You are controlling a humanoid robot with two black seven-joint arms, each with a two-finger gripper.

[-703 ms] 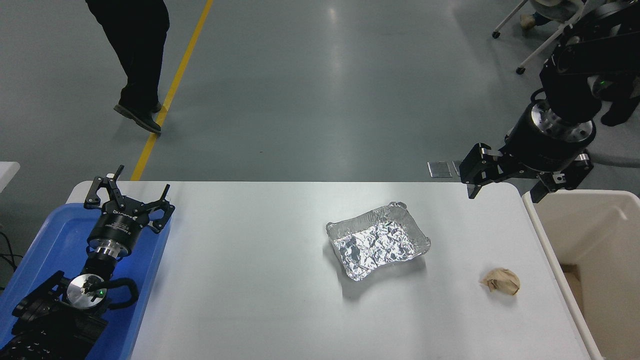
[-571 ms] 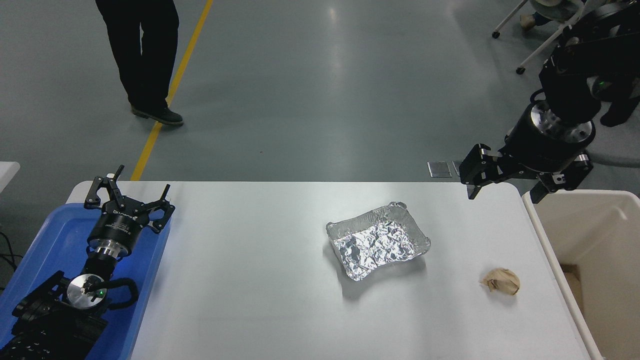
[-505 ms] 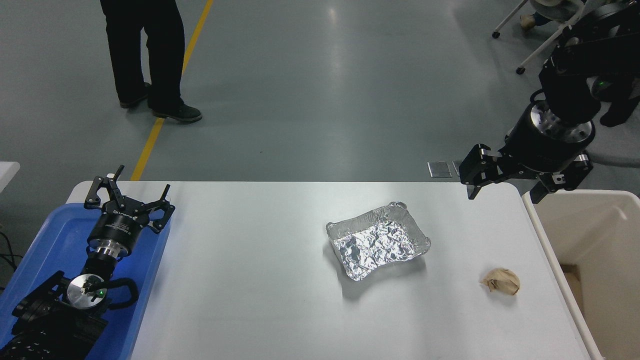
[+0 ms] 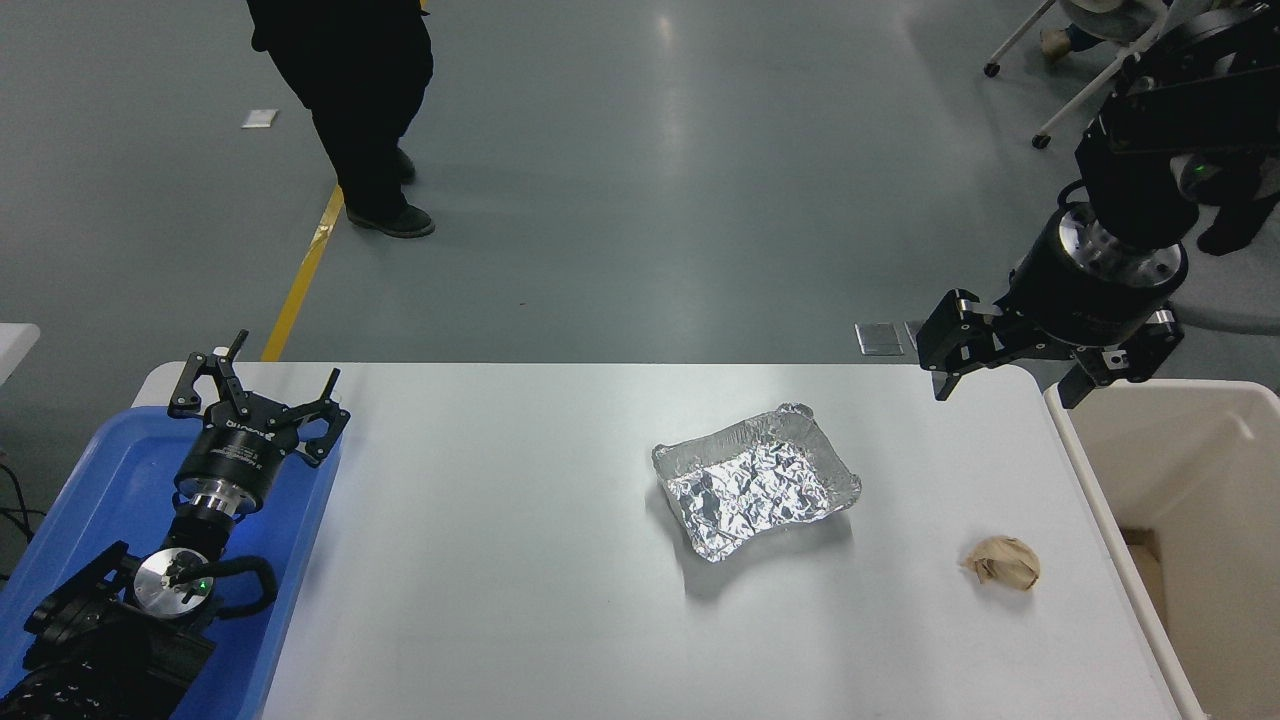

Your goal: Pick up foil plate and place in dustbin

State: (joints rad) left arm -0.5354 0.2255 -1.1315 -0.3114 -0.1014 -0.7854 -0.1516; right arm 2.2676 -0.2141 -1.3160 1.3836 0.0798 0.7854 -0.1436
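Foil plate, a shiny silver, crinkled aluminium tray with rounded corners and ribbed raised sides, lies open side up on the white rectangular table. It sits right of the table's middle and toward the far half, and nothing touches it. It is taken as the landmark below.

Right of the foil plate and a little nearer the camera, well apart from it, lies a small crumpled brown paper ball on the table top.

Further right, past the table's right edge, stands the large cream-beige plastic dustbin with a thick rounded rim. Its open mouth faces up, and only part of its interior is in view.

The black right gripper hangs in the air up and to the right of the foil plate, over the table's far right corner beside the dustbin's far rim. Its fingers are spread wide and carry nothing. It is clear of the plate.

Far left of the foil plate, a blue plastic tray rests at the table's left end. The black left gripper is parked over it, jaws released and empty.

Beyond the foil plate, on the grey floor past the table's far side, a person in dark trousers and dark shoes stands near a yellow floor line.
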